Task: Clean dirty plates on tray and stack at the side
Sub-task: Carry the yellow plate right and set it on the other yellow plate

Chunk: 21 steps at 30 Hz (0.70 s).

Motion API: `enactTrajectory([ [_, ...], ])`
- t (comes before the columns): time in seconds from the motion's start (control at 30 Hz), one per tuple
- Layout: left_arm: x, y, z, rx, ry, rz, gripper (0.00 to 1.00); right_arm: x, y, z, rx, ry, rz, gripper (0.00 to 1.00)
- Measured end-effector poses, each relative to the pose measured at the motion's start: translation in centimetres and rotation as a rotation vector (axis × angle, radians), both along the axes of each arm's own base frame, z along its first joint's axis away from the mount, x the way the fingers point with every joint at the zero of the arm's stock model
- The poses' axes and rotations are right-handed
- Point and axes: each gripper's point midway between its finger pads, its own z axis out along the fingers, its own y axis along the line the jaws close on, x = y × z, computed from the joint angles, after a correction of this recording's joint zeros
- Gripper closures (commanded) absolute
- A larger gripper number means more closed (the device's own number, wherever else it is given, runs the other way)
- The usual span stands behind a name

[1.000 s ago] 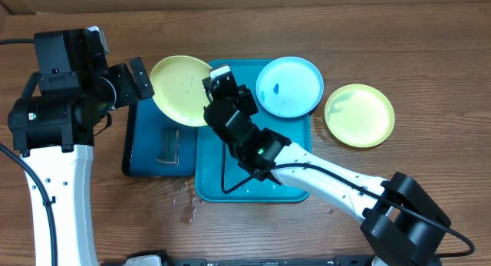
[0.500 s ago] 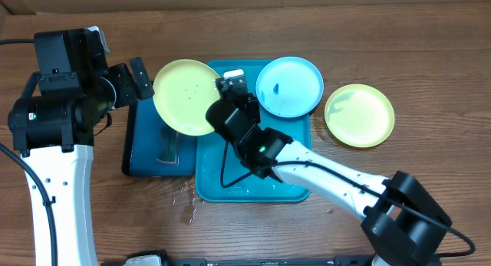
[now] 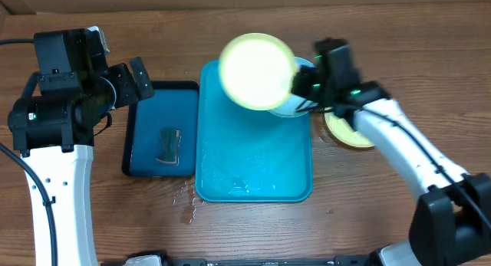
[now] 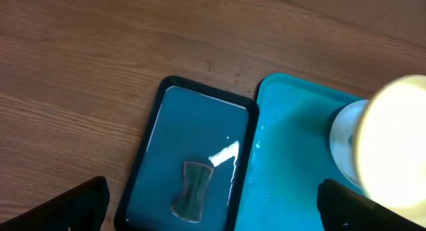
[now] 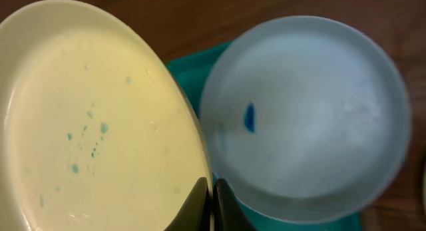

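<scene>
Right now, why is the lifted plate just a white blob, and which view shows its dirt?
Overhead: the yellow-green plate is blown out to a blurred disc, no surface detail. Left wrist: same glare, soft blob at the right edge. Right wrist: even light, its blue specks read clearly, as does the smear on the light blue plate.

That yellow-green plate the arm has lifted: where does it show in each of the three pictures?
Overhead: the lifted plate is a glaring disc at top centre, over the far end of the turquoise tray.
Left wrist: it glows at the right edge, over the turquoise tray.
Right wrist: it fills the left half, its rim pinched by the right gripper.
Shared landmark: the turquoise tray, only a sliver in the right wrist view.
</scene>
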Motion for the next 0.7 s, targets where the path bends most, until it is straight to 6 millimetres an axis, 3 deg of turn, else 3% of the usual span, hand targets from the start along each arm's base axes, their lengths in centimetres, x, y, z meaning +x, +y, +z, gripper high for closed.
enactTrajectory([
  [0.47,0.0,0.0,0.0,0.0,0.0,0.0,0.0,-3.6,-14.8,-4.0,-0.007,0.335,-0.336,0.96],
  [0.7,0.0,0.0,0.0,0.0,0.0,0.0,0.0,-5.7,-19.6,-5.0,-0.093,0.419,-0.471,0.96],
])
